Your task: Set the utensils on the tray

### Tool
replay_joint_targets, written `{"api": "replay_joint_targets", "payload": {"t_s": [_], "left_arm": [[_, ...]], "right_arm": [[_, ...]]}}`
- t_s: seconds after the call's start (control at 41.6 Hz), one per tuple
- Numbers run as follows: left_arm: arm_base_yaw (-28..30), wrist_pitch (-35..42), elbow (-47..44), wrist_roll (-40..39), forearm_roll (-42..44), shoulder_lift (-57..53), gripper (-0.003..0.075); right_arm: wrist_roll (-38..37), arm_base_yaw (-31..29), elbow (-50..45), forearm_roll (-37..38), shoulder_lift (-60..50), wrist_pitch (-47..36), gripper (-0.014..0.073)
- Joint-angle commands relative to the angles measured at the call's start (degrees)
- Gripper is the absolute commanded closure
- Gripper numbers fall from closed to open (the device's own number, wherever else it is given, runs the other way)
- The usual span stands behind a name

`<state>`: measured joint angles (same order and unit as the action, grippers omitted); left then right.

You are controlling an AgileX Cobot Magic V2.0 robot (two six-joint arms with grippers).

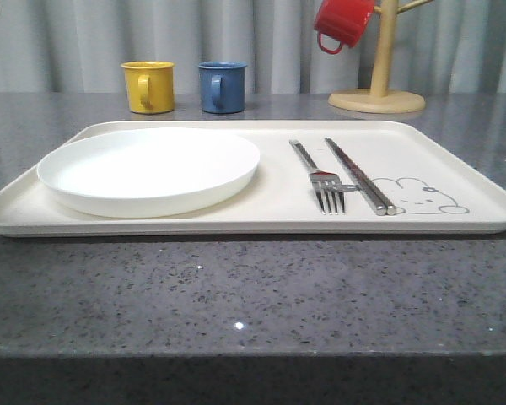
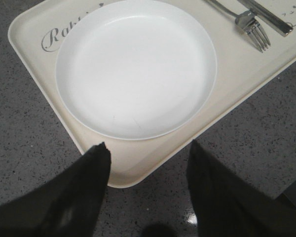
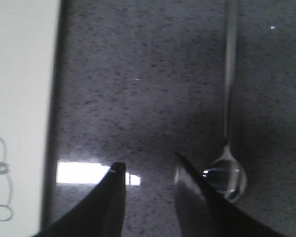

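The gray bench (image 1: 253, 295) is the biggest thing here, and the tray (image 1: 455, 160) lies flat on it. I will tell where things are from the tray.

The white plate (image 1: 148, 169) sits on the tray, on its left half. Behind the tray stand a yellow mug (image 1: 148, 86) and a blue mug (image 1: 222, 86). A red mug (image 1: 342, 22) hangs on a wooden mug stand (image 1: 378, 84) behind the tray's right side.

My left pincer (image 2: 147, 153) hangs over the tray's near corner by the plate. It is spread halfway and holds nothing. My right pincer (image 3: 147, 170) is off the tray, over the bare bench just beside the tray's edge. It is spread apart too and holds nothing.

The fork (image 1: 320, 179) and the chopsticks (image 1: 358, 175) lie on the tray's right half, side by side, next to the rabbit drawing (image 1: 422, 196). So I think two jobs are done.

The spoon (image 3: 228, 148) is the one left. It lies on the bench, off the tray, with its round bowl just beside one finger of my right pincer. I think I should pick it up next and put it by the fork.
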<state>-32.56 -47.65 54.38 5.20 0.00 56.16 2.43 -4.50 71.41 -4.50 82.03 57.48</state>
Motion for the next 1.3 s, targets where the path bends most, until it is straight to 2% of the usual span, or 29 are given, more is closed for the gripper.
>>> {"api": "replay_joint_targets", "payload": {"t_s": [0.0, 0.312, 0.601, 1.057, 1.129, 1.274], "left_arm": [[-0.4, 3.92, 1.38, -0.5, 0.0, -0.45, 0.0351], [-0.4, 3.92, 1.38, -0.5, 0.0, -0.45, 0.0351], [-0.4, 4.28, 1.38, -0.5, 0.0, -0.45, 0.0351], [-0.4, 4.28, 1.38, -0.5, 0.0, -0.45, 0.0351], [-0.4, 4.28, 1.38, -0.5, 0.0, -0.45, 0.0351], [-0.4, 4.28, 1.38, -0.5, 0.0, -0.45, 0.0351]], "right_arm": [[2.43, -2.96, 1.4, 0.55, -0.22, -1.54, 0.0318], [3.76, -4.87, 1.4, 6.18, 6.3, -3.38, 0.0318], [3.76, -4.87, 1.85, 6.54, 9.78, -7.41, 0.0318], [3.76, -4.96, 10.94, 6.04, 17.63, 2.42, 0.0319], [3.76, -4.96, 11.01, 6.0, 17.97, 2.96, 0.0347], [3.76, -4.96, 11.01, 5.93, 18.02, 3.09, 0.0506]]}}
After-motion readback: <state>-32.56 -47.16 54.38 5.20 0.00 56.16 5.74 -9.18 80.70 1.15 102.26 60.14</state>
